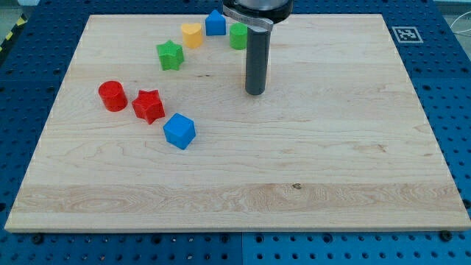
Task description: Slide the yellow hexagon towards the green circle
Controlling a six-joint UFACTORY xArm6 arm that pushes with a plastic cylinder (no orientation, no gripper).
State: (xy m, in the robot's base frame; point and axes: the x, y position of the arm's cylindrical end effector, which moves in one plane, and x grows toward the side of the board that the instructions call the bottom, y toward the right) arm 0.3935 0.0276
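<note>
The yellow hexagon lies near the view's top, left of centre. The green circle lies to its right, with its right side hidden behind my rod. A blue block sits between and slightly above these two. My tip rests on the board below the green circle, to the lower right of the yellow hexagon, and touches no block.
A green star lies to the lower left of the yellow hexagon. A red cylinder, a red star and a blue cube form a line at the view's left. The wooden board sits on a blue perforated table.
</note>
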